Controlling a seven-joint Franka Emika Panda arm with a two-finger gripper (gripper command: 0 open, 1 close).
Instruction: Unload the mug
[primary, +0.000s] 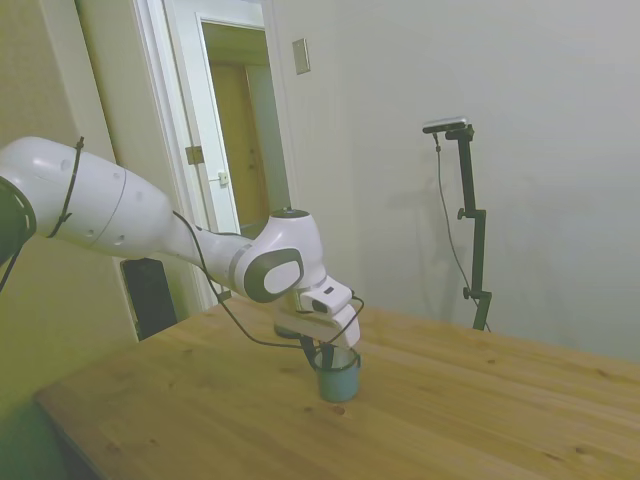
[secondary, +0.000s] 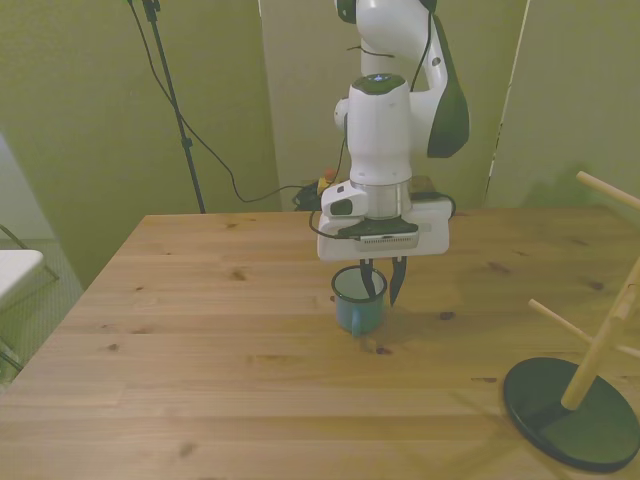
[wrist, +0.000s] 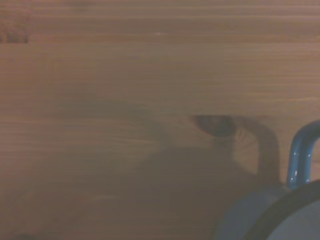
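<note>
- Wooden planks make up the desk, a knotty pine top in a plain pale-walled room with a doorway behind it in the side view.
- Nearest the desk's front edge, toward its corner on the front view's right, stands the wooden peg stand on its dark round base; its pegs are bare, so nothing hangs there now.
- Farther in, near the middle of the desk and well apart from the stand, the mug sits upright on the wood, handle out to one side as the wrist view shows.
- Right over the mug, the gripper reaches down with its fingers a little apart, one dipping inside the rim and the other outside it, straddling the wall. I judge this a rim grasp about to close before the mug is lifted, though whether the pads already touch the wall I cannot tell.
- Farthest back, the white arm leans low across the desk, which suits a grasp at table height.
- No brand, label or readable writing shows on the mug, stand or arm.
</note>
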